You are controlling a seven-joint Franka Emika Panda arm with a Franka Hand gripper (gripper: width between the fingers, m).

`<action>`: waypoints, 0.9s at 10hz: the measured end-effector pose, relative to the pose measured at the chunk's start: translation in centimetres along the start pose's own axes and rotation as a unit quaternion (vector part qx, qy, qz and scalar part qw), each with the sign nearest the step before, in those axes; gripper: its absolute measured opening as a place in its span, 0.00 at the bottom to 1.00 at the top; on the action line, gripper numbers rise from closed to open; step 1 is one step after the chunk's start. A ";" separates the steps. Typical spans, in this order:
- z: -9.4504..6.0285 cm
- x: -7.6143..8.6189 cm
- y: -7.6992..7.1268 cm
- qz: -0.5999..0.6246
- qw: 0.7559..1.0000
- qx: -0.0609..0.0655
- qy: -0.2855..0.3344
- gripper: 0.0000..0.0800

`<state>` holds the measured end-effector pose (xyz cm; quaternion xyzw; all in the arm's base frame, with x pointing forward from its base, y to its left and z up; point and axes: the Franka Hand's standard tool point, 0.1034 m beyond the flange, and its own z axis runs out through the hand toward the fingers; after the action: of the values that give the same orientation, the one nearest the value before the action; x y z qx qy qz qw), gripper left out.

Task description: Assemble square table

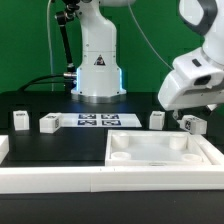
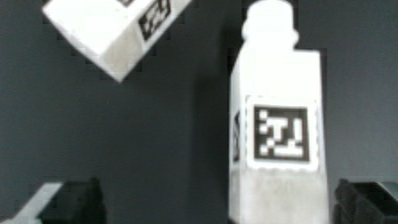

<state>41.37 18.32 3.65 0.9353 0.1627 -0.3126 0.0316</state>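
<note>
Jaws gaped wide, empty, over the leg (image 2: 276, 130) at the exterior view's right, its length crossing their closing line.

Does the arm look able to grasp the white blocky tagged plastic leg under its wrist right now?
Probably yes: its fingers stand open either side of that white blocky tagged leg, nothing else sits between them, and the other white leg lies apart.
</note>
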 end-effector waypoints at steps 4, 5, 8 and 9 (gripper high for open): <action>0.6 0.4 -1.3 -0.009 0.993 -0.003 -0.121 0.81; 0.7 0.8 -1.5 -0.011 0.990 -0.003 -0.140 0.81; 1.9 1.2 -1.5 -0.016 0.974 -0.001 -0.225 0.81; 1.9 1.2 -1.4 -0.017 0.974 -0.001 -0.228 0.81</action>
<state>40.72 19.65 1.46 0.8367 0.1671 -0.5176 0.0639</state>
